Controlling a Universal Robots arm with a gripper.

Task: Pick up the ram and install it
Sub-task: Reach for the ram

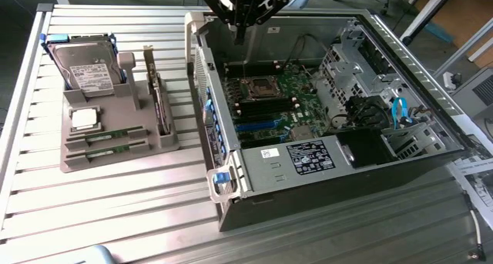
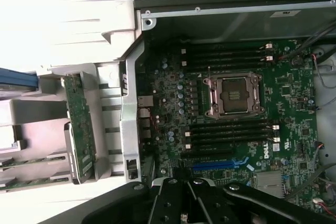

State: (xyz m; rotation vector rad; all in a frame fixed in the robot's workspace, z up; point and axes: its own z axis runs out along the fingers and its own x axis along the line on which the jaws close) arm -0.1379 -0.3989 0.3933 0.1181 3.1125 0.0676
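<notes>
— Where does the arm stand?

— The black robot arm (image 1: 245, 4) hangs over the far edge of the open black computer case (image 1: 324, 200), at the top of the exterior view. Its jaws point down toward the green motherboard (image 1: 297, 93) and stand well above it, touching nothing.

— And the jaws themselves?

— Pressed together, with nothing between them. The wrist view shows them meeting over the board, close to the long blue slot (image 2: 218, 164).

— So where is the ram?

— Outside the case, well apart from the jaws. Two long, thin green circuit-board ram sticks (image 1: 104, 136) sit in the grey plastic holder tray (image 1: 131, 111), which rests on the slatted metal worktop (image 1: 115, 218) at the exterior view's left. Each sits in its own groove. The second ram stick (image 1: 105, 152) lies just beside the first and parallel to it, nearer the tray's front edge.

— What shares the tray with them?

— A silver hard drive with a white label (image 1: 89, 67) stands propped at the far end. A square silver processor chip (image 1: 85, 118) sits between the drive and the sticks. A taller green expansion card with a metal bracket (image 1: 159, 99) stands on edge along the side nearest the case.

— And inside the case?

— A square, metal-framed processor socket (image 1: 257, 89) sits on the board. In the wrist view, rows of long black memory slots (image 2: 231, 129) run along two opposite sides of it, and the blue slot lies beyond one of those rows, toward the jaws.
</notes>
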